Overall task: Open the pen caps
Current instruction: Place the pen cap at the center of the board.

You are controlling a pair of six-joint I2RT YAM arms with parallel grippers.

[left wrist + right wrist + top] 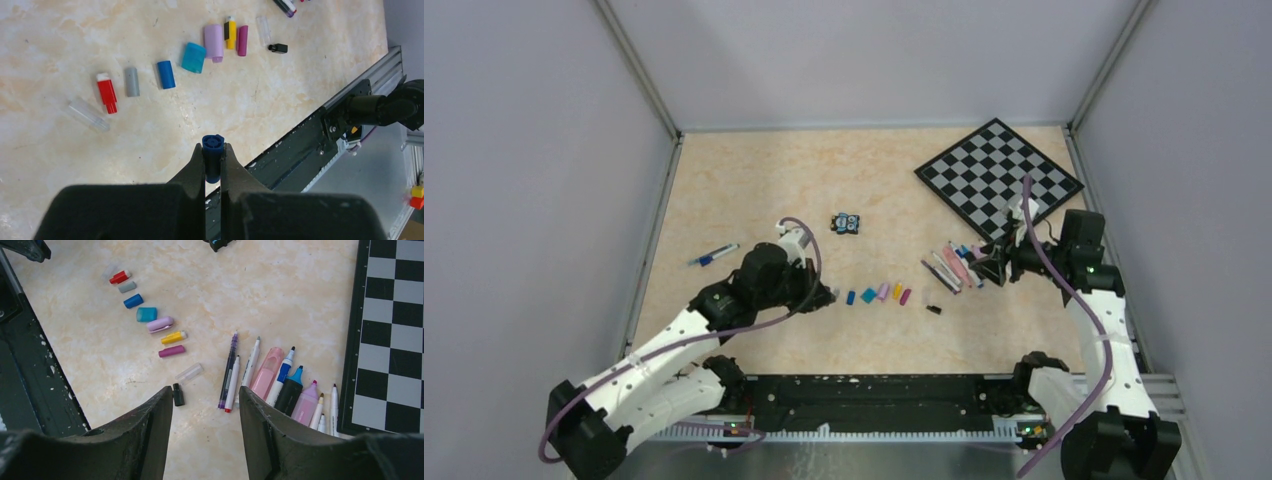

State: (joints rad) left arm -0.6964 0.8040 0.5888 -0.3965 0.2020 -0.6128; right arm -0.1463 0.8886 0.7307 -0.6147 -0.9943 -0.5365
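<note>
My left gripper (213, 154) is shut on a dark blue pen cap (213, 143), held above the table near its front edge. A row of loose pen caps lies ahead of it: red (106, 92), grey (132, 81), blue (166, 74), teal (193, 57), lilac (213, 42), yellow (230, 34), magenta (242, 40), black (278, 48). My right gripper (206, 397) is open and empty above a fan of uncapped pens. It sits at the right end of the fan, with the pens between it and the caps. A lone blue-and-white pen (714, 255) lies at the left.
A chessboard (999, 170) lies at the back right, right beside the pens (954, 266). A small black-blue-white toy block (847, 223) sits mid-table. Two clear tubes (88, 114) (189, 373) lie at the ends of the cap row. A black rail (874, 390) runs along the front edge.
</note>
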